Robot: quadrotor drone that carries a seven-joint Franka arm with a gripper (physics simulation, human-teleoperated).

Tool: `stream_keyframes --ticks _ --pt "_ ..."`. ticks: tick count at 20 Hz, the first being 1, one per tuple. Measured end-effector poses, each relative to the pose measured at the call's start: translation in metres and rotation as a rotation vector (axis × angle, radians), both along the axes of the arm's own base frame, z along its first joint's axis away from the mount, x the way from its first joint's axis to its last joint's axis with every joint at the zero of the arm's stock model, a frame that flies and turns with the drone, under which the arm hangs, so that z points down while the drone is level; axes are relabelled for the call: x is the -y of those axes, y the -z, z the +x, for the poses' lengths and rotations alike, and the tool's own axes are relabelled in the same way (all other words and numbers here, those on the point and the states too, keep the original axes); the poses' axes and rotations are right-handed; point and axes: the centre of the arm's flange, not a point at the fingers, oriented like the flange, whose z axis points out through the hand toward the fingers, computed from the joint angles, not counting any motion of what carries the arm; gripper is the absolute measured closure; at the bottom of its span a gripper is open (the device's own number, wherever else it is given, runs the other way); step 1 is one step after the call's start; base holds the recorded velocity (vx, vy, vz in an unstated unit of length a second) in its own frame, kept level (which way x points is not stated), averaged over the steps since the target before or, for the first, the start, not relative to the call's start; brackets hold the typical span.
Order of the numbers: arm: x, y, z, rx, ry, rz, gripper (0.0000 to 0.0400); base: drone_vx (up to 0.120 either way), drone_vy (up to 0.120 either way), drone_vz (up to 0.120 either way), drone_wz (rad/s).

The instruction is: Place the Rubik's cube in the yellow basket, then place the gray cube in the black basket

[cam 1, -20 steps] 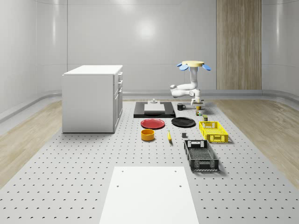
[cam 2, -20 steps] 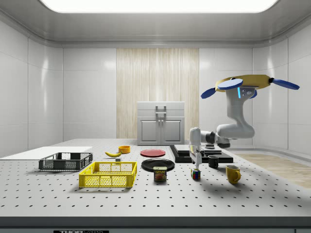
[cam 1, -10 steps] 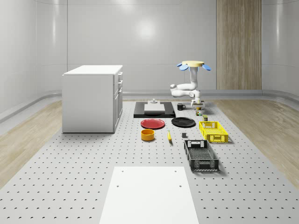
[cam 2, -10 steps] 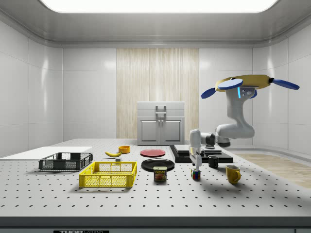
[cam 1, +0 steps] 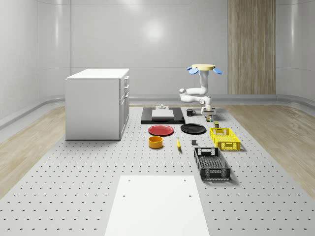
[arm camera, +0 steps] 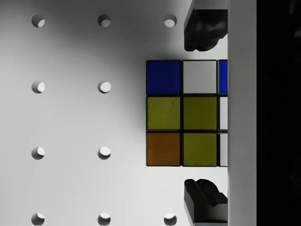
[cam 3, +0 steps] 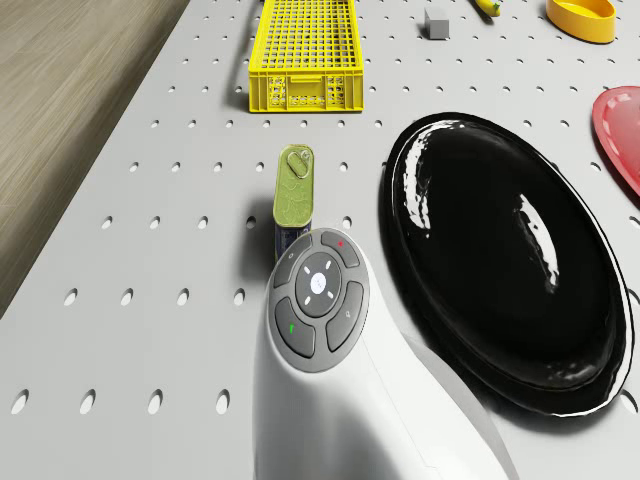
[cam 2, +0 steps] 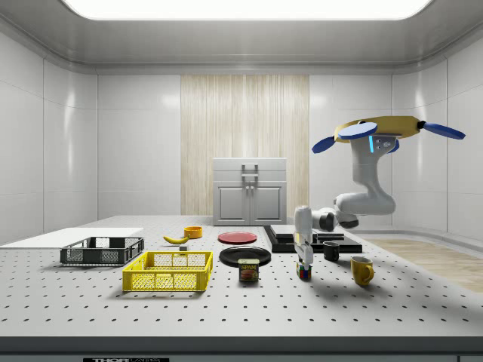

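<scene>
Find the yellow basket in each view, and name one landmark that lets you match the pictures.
Whole-scene view: the yellow basket sits right of centre, just beyond the black basket.
Side view: it stands in front, right of the black basket.
Drone view: it lies past the can.
Shared landmark: the green-topped can near the basket's short end.

A yellow-topped drone (cam 2: 385,128) hovers above the perforated table (cam 2: 241,302), over its far right portion. Its white arm bends down to a gripper (cam 2: 303,260) just above a Rubik's cube (cam 2: 303,271). A tin can (cam 2: 249,270) sits beside the fingers, with the yellow basket (cam 2: 170,271) and black basket (cam 2: 102,251) farther off.
</scene>
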Motion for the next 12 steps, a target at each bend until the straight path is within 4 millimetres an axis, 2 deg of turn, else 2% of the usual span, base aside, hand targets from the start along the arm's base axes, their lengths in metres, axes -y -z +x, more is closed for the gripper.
stream_keyframes --ticks 12 --pt "0.0 -0.0117 0.0 0.0 0.0 0.0 0.0 0.0 0.0 0.0 0.0"
